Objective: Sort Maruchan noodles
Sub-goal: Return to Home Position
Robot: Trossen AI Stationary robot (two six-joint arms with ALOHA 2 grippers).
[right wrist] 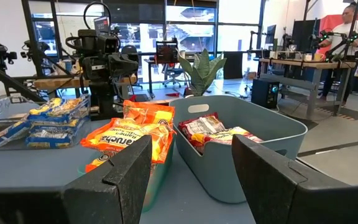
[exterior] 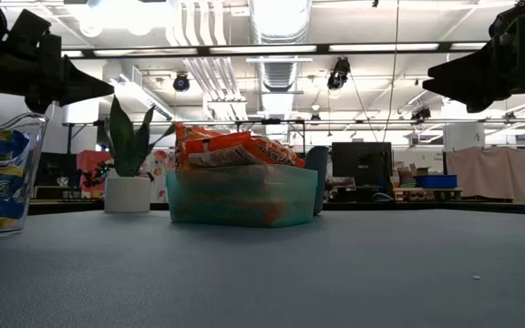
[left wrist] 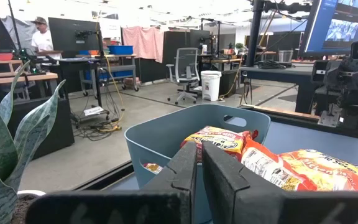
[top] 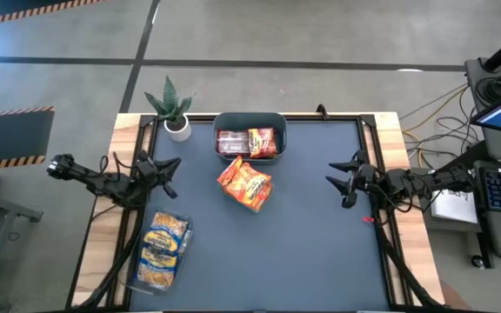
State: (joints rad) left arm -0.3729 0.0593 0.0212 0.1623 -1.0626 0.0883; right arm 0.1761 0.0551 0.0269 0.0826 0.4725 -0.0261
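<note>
Maruchan noodles [top: 245, 184] lay in 3 places: orange pile at centre, far tub [top: 250, 114], near-left clear bin [exterior: 27, 173]. Left gripper [left wrist: 199, 155], fingers nearly together, hung left; right gripper [top: 333, 179], half open, hung right.

Desk [top: 320, 252]: tub [top: 249, 115] at back edge, holding noodle packets [top: 250, 142]. Potted plant [top: 174, 109] just left of tub. Packet pile [top: 245, 183] just before tub. Bin [top: 186, 228] with stacked packets [top: 162, 248] well before tub, leftward.
</note>
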